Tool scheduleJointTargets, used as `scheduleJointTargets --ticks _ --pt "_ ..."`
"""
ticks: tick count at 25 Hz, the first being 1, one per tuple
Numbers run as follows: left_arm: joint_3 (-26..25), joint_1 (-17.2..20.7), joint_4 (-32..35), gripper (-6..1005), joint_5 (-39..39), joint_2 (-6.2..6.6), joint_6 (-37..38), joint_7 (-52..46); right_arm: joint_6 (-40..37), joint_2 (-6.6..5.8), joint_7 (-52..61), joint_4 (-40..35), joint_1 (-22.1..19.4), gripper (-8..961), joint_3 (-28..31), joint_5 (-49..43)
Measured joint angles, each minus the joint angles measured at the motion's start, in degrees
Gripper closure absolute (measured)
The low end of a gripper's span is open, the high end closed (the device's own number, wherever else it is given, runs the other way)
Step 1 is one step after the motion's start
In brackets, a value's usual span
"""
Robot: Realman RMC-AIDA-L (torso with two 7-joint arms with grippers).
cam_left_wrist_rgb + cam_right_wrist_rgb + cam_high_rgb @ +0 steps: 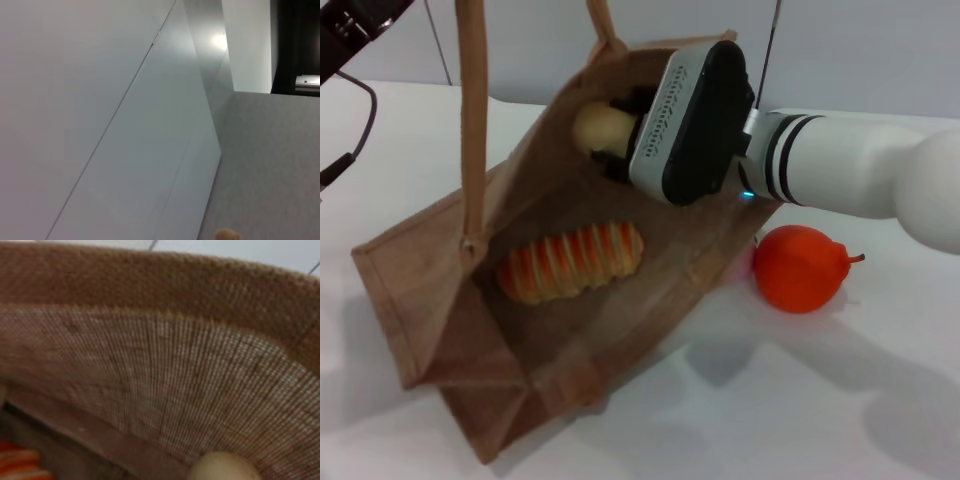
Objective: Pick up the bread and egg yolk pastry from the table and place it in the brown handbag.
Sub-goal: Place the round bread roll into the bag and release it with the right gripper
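**Bread bagged, pastry at the bag's mouth**

You have the elongated ridged bread (pixel 572 262), striped orange-brown and cream, already lying inside the large tan-brown woven jute handbag (pixel 430 300), which sits slumped open on the white table (pixel 800 400). What is left, by my reading, is the release: your right gripper (pixel 610 135) reaches into the bag's upper opening with its dark fingers pinching the small round pale beige-yellow egg yolk pastry (pixel 600 127), held above the bag's inner wall and not yet set down.

The right wrist view shows coarse, ribbed jute weave close up, a stiff seam band, and the pastry's smooth matte dome. A glossy orange pear-shaped fruit (pixel 803 268) rests just beside the bag. Your left arm stays parked off to the upper left; you cannot tell its claw's state.
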Motion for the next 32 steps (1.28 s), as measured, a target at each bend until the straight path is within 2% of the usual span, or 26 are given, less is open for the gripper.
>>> scheduleJointTargets --ticks 6,14,15,16,17,18,25,29,32 --pt "-0.39 0.99 0.00 786 -1.22 -0.10 0.76 0.42 -1.81 -0.11 0.30 -2.54 -0.92 368 -0.85 0.10" --pt "-4.56 2.66 -0.24 783 -1.31 -0.32 2.46 2.19 -12.60 -1.00 -0.25 -14.10 -5.90 92 -0.06 -0.11" --pt "-4.85 2.80 -0.26 783 -1.32 -0.39 3.00 2.53 -13.92 -1.18 -0.62 -15.94 -7.10 91 0.40 -0.28" --pt "-5.03 2.89 -0.30 783 -1.31 -0.48 3.76 2.90 -15.52 -1.34 -1.43 -17.99 -8.58 90 1.12 -0.29" --pt "-5.28 2.99 -0.35 783 -1.31 -0.67 4.90 3.42 -18.48 -1.60 -3.40 -21.74 -11.92 89 3.06 -0.19" --pt "-5.51 3.08 -0.37 782 -1.31 -0.84 5.80 3.87 -18.48 -1.60 -3.40 -21.74 -11.92 88 3.06 -0.19" --pt "-10.25 4.43 -3.96 780 -1.43 -1.20 10.42 11.23 -26.44 -1.81 -9.27 -31.98 -23.00 89 11.48 2.40" --pt "-11.36 4.77 -6.06 779 -1.41 -1.28 15.35 17.02 -29.21 -2.39 -15.20 -31.82 -26.32 92 16.85 10.52" --pt "-11.42 4.46 -8.25 778 -1.44 -1.32 20.08 21.99 -33.59 -2.43 -20.95 -29.01 -28.05 94 22.44 18.20"
